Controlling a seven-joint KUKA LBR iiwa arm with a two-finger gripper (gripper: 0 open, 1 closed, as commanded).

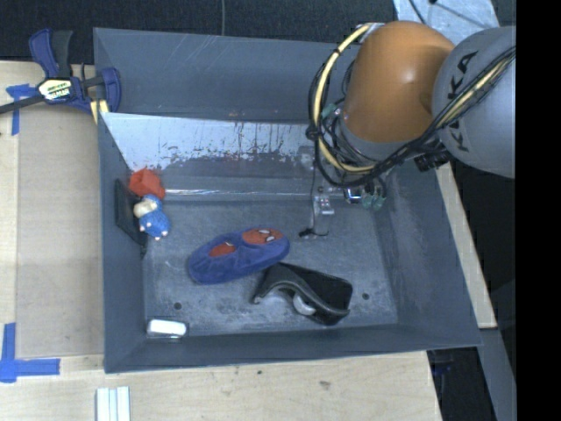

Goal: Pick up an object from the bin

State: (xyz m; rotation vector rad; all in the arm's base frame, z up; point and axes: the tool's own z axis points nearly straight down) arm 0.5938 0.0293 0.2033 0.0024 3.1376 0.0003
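Orange wrist cover is on top, with my gripper under it, low over the bin floor; can't tell if it's open or closed. Closest item is the blue oval pad with red patches, its end just view-left of my tip. Black curved piece is near, toward the front wall. Red-and-blue toy figure and white block are well apart, view-left
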